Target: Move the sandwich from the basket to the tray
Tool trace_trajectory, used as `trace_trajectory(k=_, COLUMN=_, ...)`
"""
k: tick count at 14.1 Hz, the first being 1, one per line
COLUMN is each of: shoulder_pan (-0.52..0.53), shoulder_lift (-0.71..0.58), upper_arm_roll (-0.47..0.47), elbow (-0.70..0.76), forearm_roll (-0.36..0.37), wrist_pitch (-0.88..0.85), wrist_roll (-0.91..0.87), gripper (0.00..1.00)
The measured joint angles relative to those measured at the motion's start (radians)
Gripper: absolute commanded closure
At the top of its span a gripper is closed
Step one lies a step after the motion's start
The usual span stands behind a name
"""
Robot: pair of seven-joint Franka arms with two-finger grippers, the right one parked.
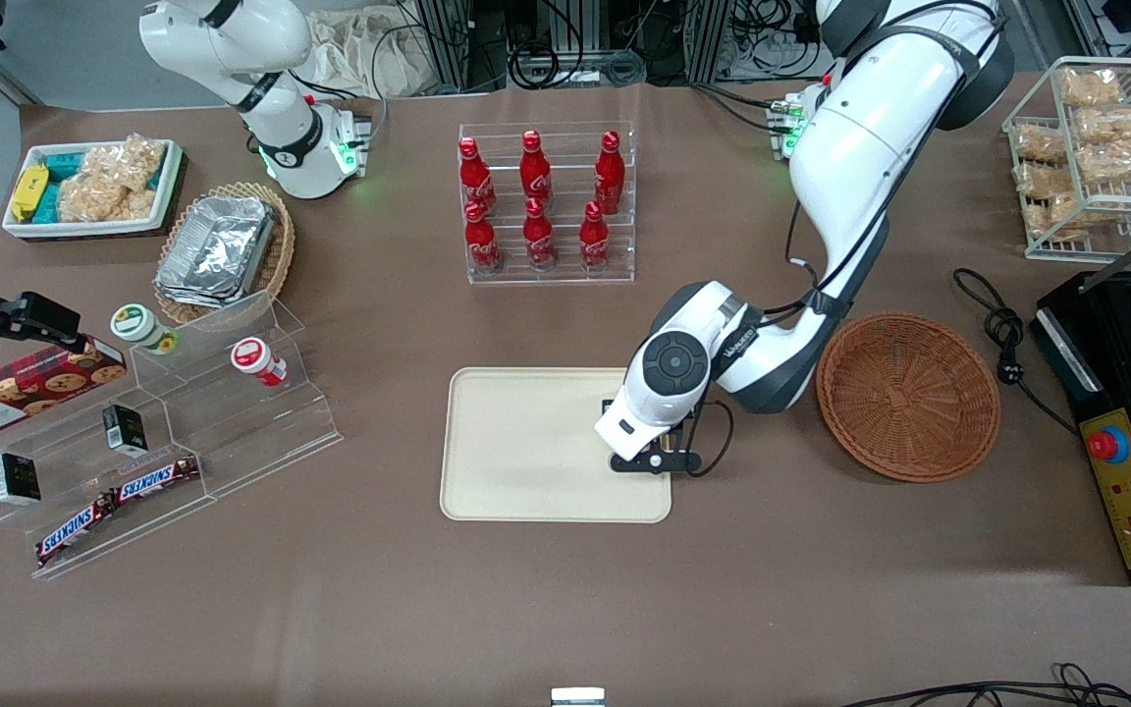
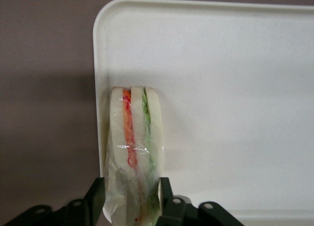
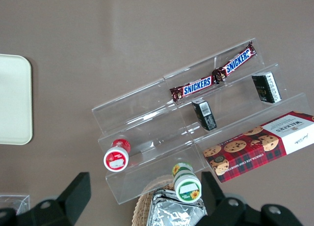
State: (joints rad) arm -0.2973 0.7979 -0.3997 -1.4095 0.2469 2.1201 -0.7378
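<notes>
The front view looks steeply down from high above the whole table [image 1: 546,609]. The left wrist view sits very close, looking past the gripper [image 2: 132,196] straight down at a corner of the tray [image 2: 235,64]. The right wrist view looks down from higher, over a clear stepped shelf [image 3: 162,132]. All three views share the tray [image 1: 526,442].

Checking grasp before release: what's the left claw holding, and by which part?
The claw is shut on the sandwich, fingers pressing its two flat bread faces at one end, filling edge showing, over the tray beside its rim.
</notes>
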Motion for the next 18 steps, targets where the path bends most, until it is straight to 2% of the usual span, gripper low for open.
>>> trace_trajectory(k=4, shoulder_pan=0.033, shoulder_lift=-0.043, upper_arm_roll=0.003, elbow=0.037, forearm_roll=0.000, wrist_pitch=-0.071, wrist_roll=-0.008, gripper=0.01)
trace_trajectory(k=7, shoulder_pan=0.089, shoulder_lift=-0.174, upper_arm_roll=0.003, elbow=0.057, forearm_roll=0.005, wrist_pitch=-0.218, wrist_roll=0.023, gripper=0.01)
trace_trajectory(k=12, shoulder_pan=0.233, shoulder_lift=-0.411, upper_arm_roll=0.008, elbow=0.056, forearm_roll=0.006, wrist_pitch=-0.514, wrist_roll=0.296, gripper=0.01)
trace_trajectory(k=15, shoulder_pan=0.334, shoulder_lift=-0.509, upper_arm_roll=0.010, elbow=0.054, forearm_roll=0.005, wrist_pitch=-0.584, wrist_roll=0.451, gripper=0.01)
trace_trajectory(k=18, shoulder_pan=0.414, shoulder_lift=-0.551, upper_arm_roll=0.011, elbow=0.051, forearm_roll=-0.015, wrist_pitch=-0.609, wrist_roll=0.510, gripper=0.01)
